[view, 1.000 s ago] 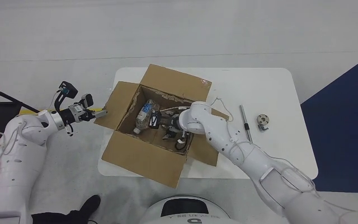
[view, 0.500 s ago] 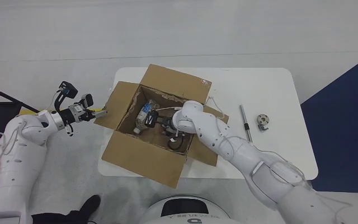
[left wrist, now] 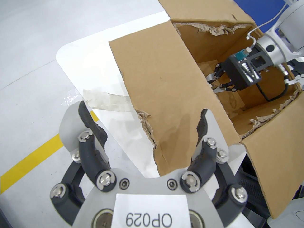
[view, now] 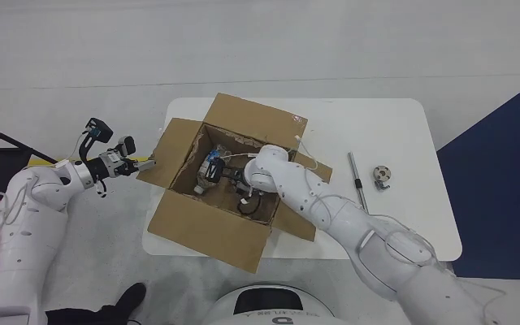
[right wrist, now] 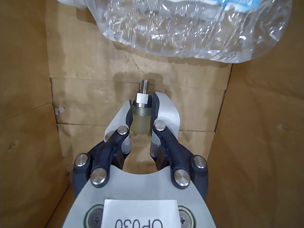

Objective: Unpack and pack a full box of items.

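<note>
One small threaded fitting (right wrist: 141,116) in right gripper (right wrist: 142,100)

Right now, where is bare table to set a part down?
Bare table: the far strip from the box to the corner beyond the metal rod and round fitting. Crowded: the box, with bottle, right gripper, threaded part.

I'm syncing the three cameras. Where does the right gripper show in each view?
Top view: right gripper, mid-picture, inside the cardboard box.
Left wrist view: right gripper far off, inside the box beyond the near flap.
Right wrist view: right gripper in the foreground, shut on a threaded fitting.
Shared landmark: the cardboard box.
</note>
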You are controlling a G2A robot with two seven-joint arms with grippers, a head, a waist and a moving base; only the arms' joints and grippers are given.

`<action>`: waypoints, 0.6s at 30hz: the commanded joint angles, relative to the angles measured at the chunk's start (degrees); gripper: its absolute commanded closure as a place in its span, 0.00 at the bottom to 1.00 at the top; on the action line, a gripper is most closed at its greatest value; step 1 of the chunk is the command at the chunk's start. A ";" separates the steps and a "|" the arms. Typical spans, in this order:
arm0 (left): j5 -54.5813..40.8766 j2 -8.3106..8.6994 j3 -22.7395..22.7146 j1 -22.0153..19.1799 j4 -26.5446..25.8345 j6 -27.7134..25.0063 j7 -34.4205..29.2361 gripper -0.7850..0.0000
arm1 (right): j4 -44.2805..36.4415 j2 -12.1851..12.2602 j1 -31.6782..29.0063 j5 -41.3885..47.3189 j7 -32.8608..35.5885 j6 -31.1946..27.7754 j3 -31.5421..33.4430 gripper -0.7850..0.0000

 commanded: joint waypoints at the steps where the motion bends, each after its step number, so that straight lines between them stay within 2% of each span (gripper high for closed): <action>1: 0.00 0.00 0.00 0.00 0.00 0.00 0.00 0.00 | -2.85 0.73 -1.33 -2.48 -0.60 1.00 0.28 1.00; 5: 0.00 0.00 0.00 0.00 0.00 0.00 0.00 0.00 | -11.47 3.37 -5.71 -9.66 -2.36 3.90 2.23 1.00; 7: 0.00 0.00 0.00 0.00 0.00 0.00 0.00 0.00 | -17.71 5.28 -9.00 -16.27 -3.68 7.43 3.88 1.00; 11: 0.00 0.00 0.00 0.00 0.00 0.00 0.00 0.00 | -33.40 10.00 -19.92 -31.20 -7.93 13.30 8.66 1.00; 15: 0.00 0.00 0.00 0.00 0.00 0.00 0.00 0.00 | -46.11 14.09 -31.01 -43.16 -14.42 14.16 14.27 1.00; 18: 0.00 0.00 0.00 0.00 0.00 0.00 0.00 0.00 | -49.98 15.52 -34.91 -46.80 -18.33 12.47 16.55 1.00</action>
